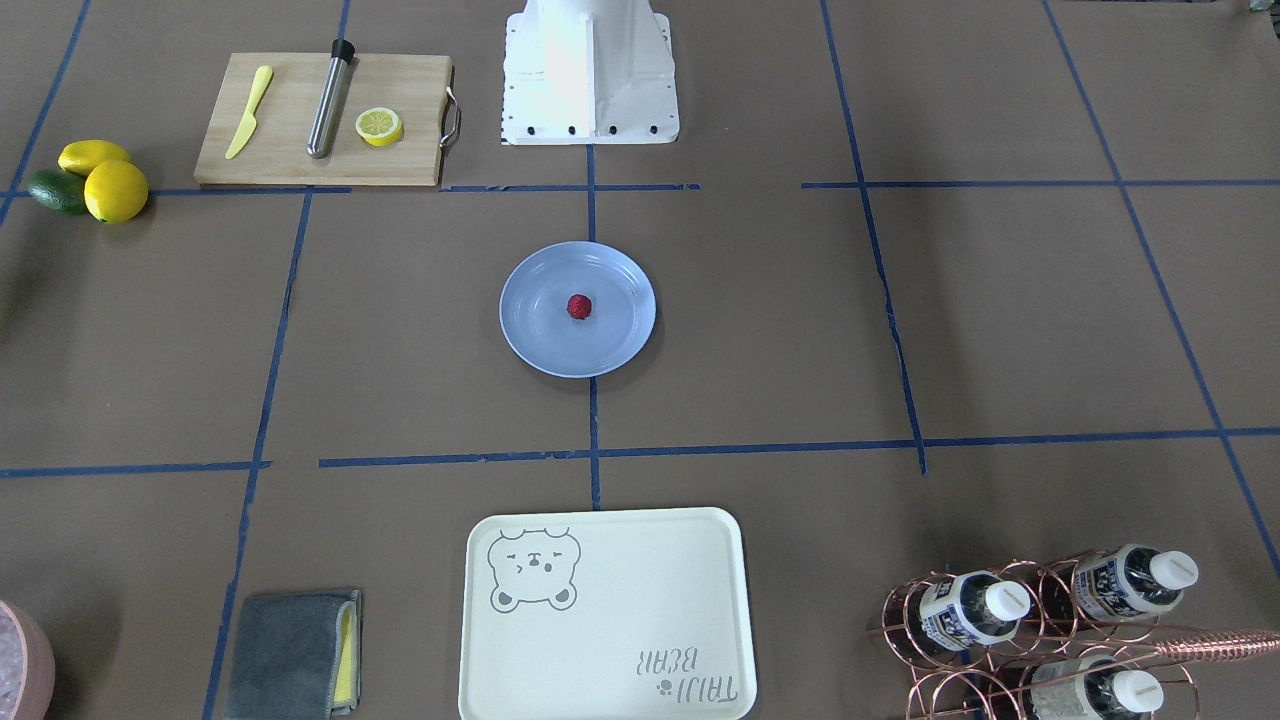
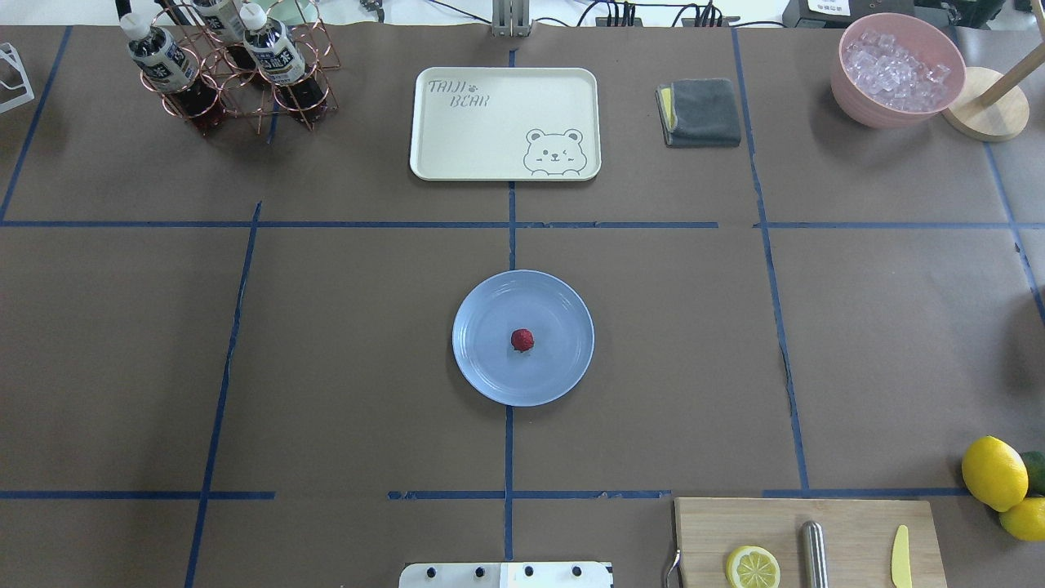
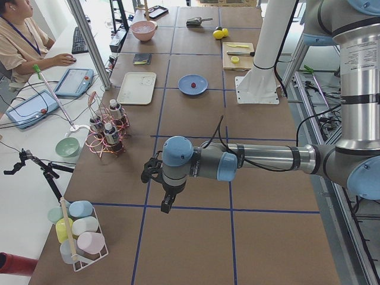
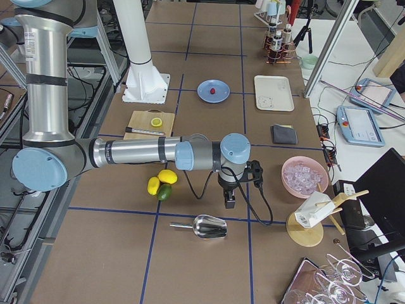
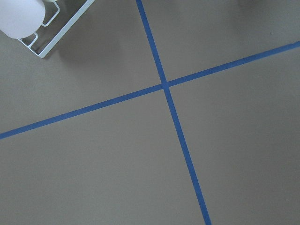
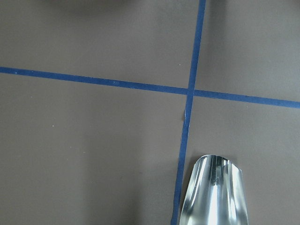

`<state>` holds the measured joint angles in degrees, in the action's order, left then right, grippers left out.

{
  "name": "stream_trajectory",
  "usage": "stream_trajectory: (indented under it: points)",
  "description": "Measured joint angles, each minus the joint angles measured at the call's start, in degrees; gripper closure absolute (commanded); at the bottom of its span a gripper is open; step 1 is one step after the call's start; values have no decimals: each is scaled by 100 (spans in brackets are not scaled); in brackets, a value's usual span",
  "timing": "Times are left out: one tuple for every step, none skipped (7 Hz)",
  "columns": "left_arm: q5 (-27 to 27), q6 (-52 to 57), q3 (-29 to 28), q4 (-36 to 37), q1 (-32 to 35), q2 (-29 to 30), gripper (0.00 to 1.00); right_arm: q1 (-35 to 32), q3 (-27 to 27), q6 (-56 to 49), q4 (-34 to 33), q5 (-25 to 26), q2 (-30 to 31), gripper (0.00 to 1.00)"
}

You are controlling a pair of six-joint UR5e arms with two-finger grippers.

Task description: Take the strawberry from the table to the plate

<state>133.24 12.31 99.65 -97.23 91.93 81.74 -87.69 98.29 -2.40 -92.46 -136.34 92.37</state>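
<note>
The small dark-red strawberry [image 1: 578,306] [image 2: 522,340] rests at the middle of the light blue plate [image 1: 620,345] [image 2: 490,376], which sits at the centre of the brown, tape-gridded table [image 1: 800,330]. From the side cameras the strawberry [image 3: 192,85] [image 4: 214,90] is a red dot on the plate. Both arms are far from it. My left gripper [image 3: 168,206] hangs over the table's left end, and my right gripper [image 4: 229,201] hangs over the right end. Neither gripper shows in the overhead, front or wrist views, so I cannot tell whether they are open or shut.
A cutting board [image 1: 320,120] holds a lemon half, a yellow knife and a steel rod. Two lemons and a lime [image 1: 95,180] lie beside it. A bear-print tray [image 2: 504,122], grey cloth [image 2: 700,113], bottle rack [image 2: 229,69], ice bowl [image 2: 896,69] and metal scoop [image 6: 213,192] stand around.
</note>
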Motion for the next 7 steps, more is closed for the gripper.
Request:
stream_trajectory:
  points:
    - [2,0,-14,-4,0,-3,0,9,3,2,0,-4,0,0]
    - [4,-2,-21,-6,-1,-2,0,11,8,1,0,-8,0,0]
    - [-4,-19,-26,-5,-17,8,0,14,11,-1,0,-12,0,0]
    - [-4,-85,-55,1,-38,21,0,14,13,1,0,-14,0,0]
    - [11,-387,-74,17,-54,40,0,14,14,2,0,-15,0,0]
    - [18,-825,-60,39,-71,61,0,15,15,3,0,-15,0,0]
    - [23,-1032,-50,47,-81,72,0,15,15,3,0,-15,0,0]
